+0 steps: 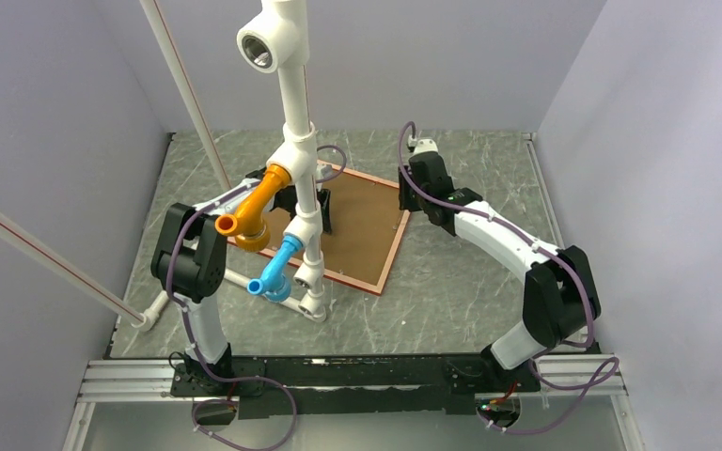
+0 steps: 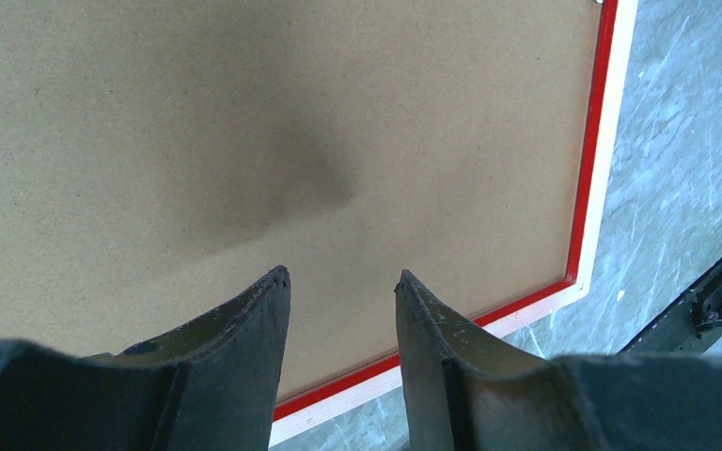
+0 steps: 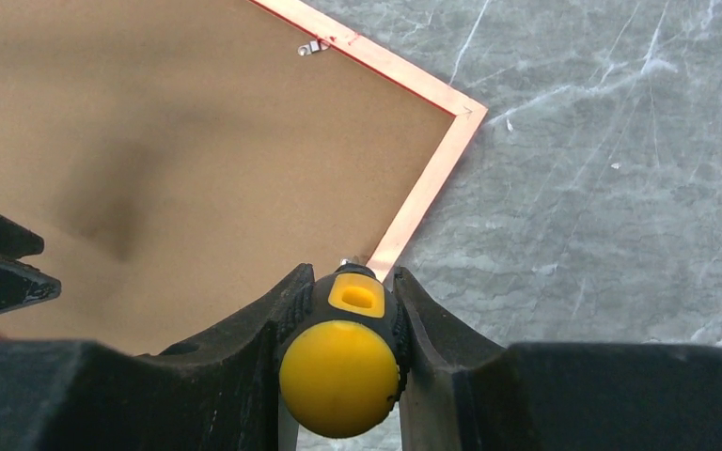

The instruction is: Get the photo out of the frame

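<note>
Yellow tool (image 3: 343,362), pinched by the right gripper (image 3: 350,274), aims at the frame (image 3: 432,174) edge. We see the left gripper (image 2: 341,274) parted, empty.

the table (image 1: 470,282) has a grey top veined like marble, boxed in by pale walls on the left, right and far sides. a frame (image 3: 428,188) lies flat on it near the middle, back side up and turned so that its corners point near, far, left and right. a plain brown board (image 1: 362,235) fills the frame inside a thin red line and a pale outer rim. a white pipe stand (image 1: 306,221) stands on the table at the frame's left, its base pipes lying on the top and running out to the left.
</note>
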Robot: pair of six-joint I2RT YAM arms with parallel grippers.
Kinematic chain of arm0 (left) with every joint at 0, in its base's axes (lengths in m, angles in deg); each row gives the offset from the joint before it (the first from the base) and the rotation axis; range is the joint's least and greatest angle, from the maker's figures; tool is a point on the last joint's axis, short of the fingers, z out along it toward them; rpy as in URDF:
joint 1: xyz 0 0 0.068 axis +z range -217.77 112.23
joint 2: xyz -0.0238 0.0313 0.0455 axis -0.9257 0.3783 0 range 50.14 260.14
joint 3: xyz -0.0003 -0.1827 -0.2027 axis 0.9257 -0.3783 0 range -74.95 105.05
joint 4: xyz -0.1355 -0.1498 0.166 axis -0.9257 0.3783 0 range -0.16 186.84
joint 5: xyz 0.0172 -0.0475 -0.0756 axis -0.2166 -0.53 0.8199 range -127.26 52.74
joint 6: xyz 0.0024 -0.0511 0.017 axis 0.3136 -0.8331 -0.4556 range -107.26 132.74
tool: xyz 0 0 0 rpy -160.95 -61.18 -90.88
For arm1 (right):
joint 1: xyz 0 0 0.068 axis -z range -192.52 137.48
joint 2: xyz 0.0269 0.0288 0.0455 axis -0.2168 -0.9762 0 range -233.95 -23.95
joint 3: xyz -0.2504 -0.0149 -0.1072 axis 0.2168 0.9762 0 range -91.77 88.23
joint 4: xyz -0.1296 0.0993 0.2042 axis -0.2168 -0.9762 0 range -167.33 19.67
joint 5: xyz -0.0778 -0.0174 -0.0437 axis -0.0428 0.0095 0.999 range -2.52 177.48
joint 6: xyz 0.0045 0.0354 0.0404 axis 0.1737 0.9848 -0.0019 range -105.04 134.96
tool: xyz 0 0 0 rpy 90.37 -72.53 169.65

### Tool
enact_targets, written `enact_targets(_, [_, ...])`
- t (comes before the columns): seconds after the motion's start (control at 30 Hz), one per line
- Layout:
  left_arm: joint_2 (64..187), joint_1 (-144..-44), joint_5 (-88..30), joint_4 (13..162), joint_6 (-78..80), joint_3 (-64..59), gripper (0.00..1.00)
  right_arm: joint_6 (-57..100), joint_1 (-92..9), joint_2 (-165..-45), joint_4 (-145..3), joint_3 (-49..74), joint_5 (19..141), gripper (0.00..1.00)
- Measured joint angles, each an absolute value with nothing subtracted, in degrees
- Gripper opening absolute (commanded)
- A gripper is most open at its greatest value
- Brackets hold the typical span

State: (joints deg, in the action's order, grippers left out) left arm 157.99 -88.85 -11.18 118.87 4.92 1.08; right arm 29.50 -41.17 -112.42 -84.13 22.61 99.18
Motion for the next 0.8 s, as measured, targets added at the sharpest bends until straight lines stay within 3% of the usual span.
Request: enact_targets(0.8, [157.99,-88.85,-11.18,118.87,4.90,1.26,0.49,30.57,-43.72,-112.77,-86.16,22.63,100.43,0.00])
